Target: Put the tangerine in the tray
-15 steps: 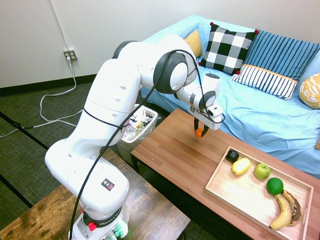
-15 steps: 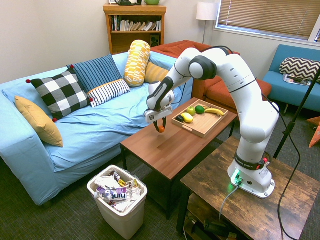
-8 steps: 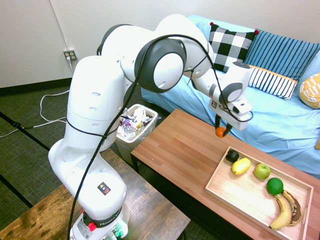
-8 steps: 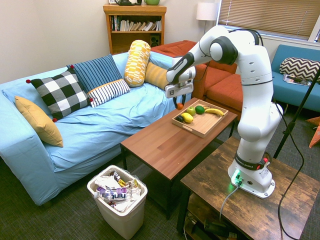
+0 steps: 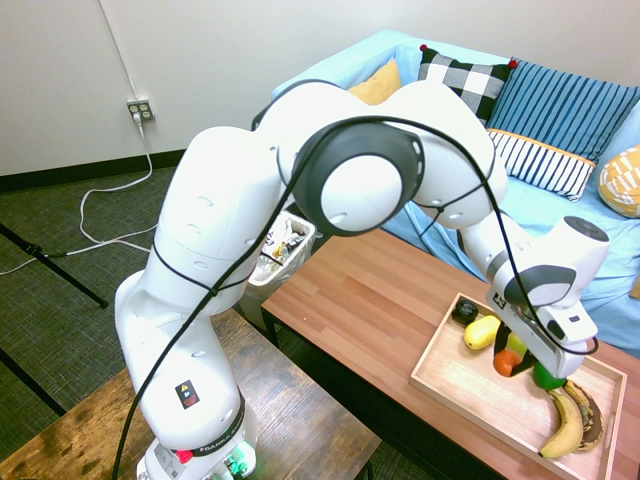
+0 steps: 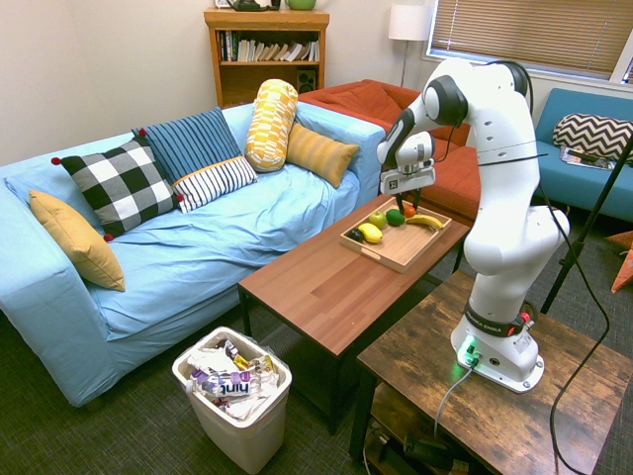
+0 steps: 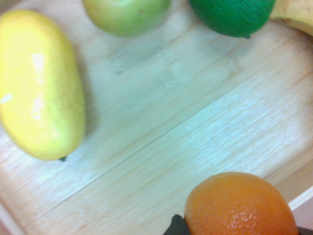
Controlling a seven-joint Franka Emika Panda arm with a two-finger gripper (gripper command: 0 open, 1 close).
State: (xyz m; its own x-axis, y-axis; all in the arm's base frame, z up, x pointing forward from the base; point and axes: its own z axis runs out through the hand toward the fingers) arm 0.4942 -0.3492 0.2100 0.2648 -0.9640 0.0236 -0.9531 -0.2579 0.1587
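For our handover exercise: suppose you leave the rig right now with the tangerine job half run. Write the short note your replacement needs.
Gripper: shut on the tangerine, pointing down, held above the tray.
Tray: on the brown table's far end. It already holds a lemon, green apple, lime and banana.
Done: tangerine picked up and carried over the tray.
Left: lower onto the bare wood beside the lemon, open the fingers, lift clear.
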